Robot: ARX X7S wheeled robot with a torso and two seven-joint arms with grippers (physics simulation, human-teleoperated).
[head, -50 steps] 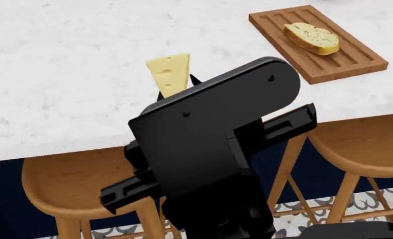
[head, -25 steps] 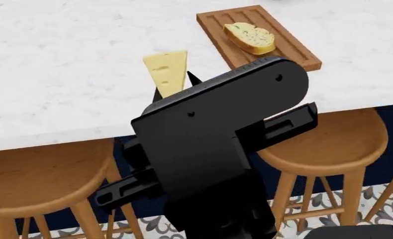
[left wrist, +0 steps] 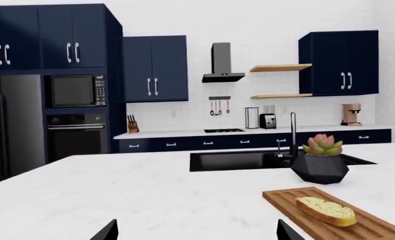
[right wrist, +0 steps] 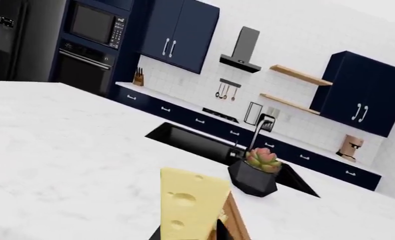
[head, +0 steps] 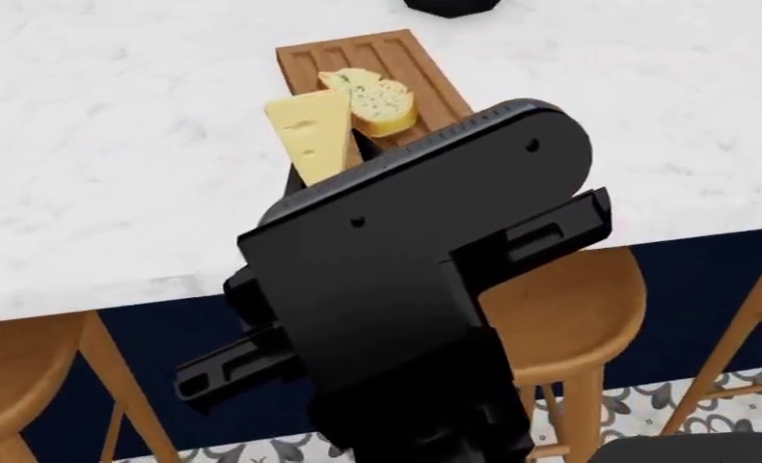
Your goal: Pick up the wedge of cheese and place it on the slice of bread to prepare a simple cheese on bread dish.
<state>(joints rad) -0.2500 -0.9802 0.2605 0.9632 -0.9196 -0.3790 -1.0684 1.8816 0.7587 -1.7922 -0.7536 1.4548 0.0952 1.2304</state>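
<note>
The wedge of cheese (head: 311, 133) is pale yellow with round holes. My right gripper (head: 324, 166) is shut on its lower end and holds it upright above the marble counter, with my black arm hiding most of the gripper. In the head view the wedge overlaps the near left edge of the slice of bread (head: 384, 100), which lies on a grooved wooden board (head: 400, 56). The right wrist view shows the cheese (right wrist: 187, 202) between my right gripper's (right wrist: 187, 232) fingers. My left gripper (left wrist: 196, 231) is open and empty, short of the bread (left wrist: 325, 210) on the board (left wrist: 374, 231).
A black faceted pot with a succulent (left wrist: 319, 167) stands beyond the board, beside a dark sink (left wrist: 237, 160). Wooden stools (head: 574, 289) stand under the counter's near edge (head: 98, 294). Cabinets, an oven and a fridge line the far wall.
The head view has shifted right along the counter: board, bread and stools have slid left in the picture. The held cheese now overlaps the bread's edge instead of standing well to its left.
</note>
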